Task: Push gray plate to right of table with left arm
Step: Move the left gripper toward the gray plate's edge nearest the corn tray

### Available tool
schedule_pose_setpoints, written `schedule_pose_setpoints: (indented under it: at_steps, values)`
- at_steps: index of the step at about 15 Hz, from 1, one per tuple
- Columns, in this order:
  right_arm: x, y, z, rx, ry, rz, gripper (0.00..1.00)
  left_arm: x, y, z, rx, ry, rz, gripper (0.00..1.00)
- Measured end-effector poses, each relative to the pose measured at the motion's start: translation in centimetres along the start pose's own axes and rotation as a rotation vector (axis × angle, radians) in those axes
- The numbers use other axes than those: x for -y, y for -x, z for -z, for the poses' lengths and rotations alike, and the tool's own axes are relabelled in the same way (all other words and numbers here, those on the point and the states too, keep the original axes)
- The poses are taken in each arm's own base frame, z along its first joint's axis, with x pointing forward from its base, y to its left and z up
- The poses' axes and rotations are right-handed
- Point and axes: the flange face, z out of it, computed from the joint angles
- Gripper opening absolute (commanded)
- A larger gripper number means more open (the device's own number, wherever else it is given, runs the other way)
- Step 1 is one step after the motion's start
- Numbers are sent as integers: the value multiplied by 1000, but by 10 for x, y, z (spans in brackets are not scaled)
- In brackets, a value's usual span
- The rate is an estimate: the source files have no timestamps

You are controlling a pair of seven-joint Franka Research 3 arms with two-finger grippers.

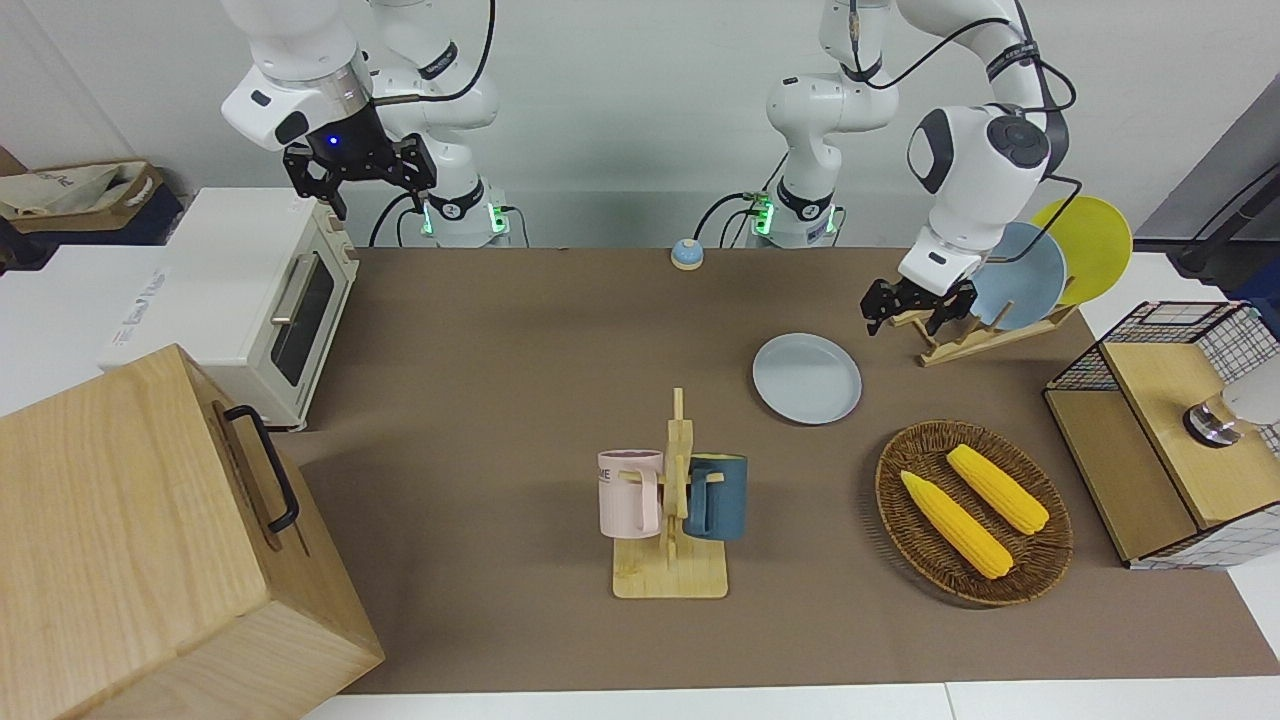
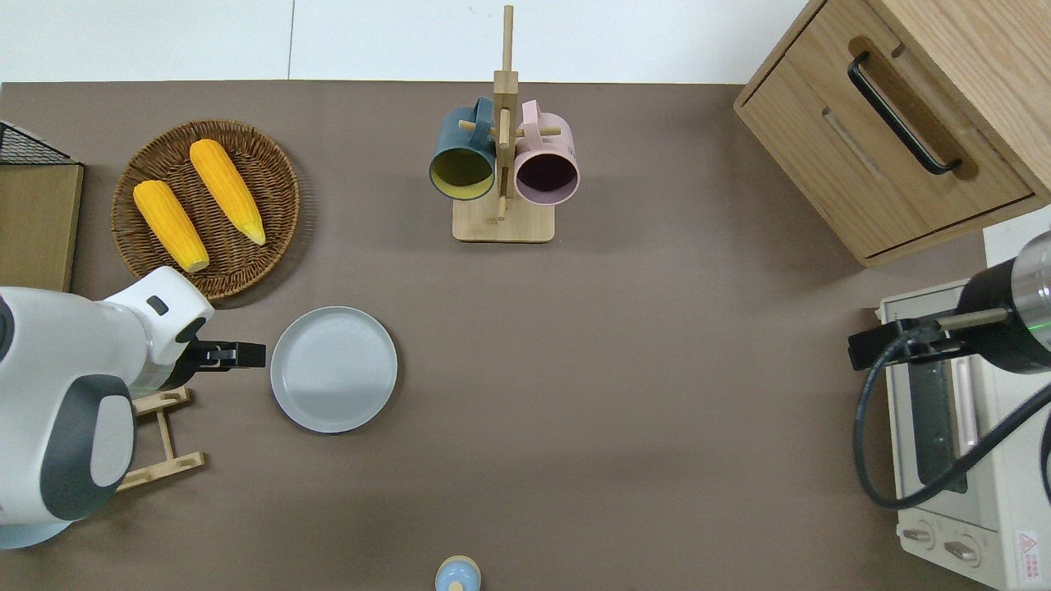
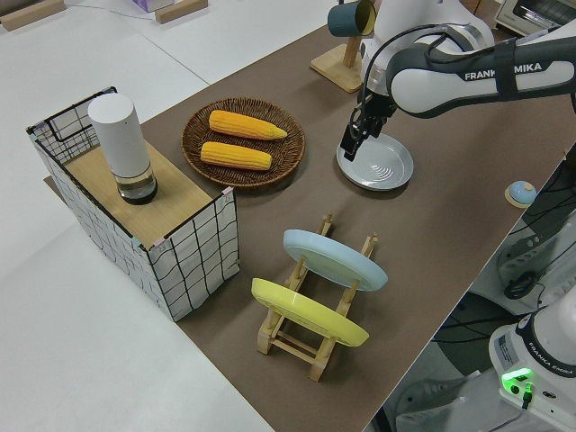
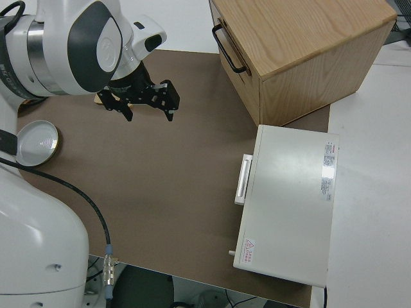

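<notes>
Gray plate (image 2: 333, 368) lying flat on the desk (image 2: 624, 386), near the wicker basket (image 2: 271, 176) and the wooden plate rack (image 2: 164, 435). Left gripper (image 2: 246, 355), empty, sits just beside the plate's rim; its fingers are wide open. Right arm parked.

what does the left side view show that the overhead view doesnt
Only the left side view shows the yellow plate on the wooden plate rack, the sky-blue plate whole, and the white cylinder on the wire-sided shelf.

Only the overhead view shows the wooden drawer cabinet and the pink mug.

Both show the gray plate, the left gripper beside its rim toward the left arm's end of the table, and the basket holding two corn cobs.
</notes>
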Motion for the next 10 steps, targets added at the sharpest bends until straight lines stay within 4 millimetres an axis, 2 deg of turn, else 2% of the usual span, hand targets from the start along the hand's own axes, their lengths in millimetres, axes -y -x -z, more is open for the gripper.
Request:
schedule_pose_setpoints:
  at_steps: [5,10]
  values:
    - [0,0,0,0,0,0,983,-2,16,-42,-28,1,5,989]
    - [0,0,0,0,0,0,983,-5,18,-73,-30,2,2,970]
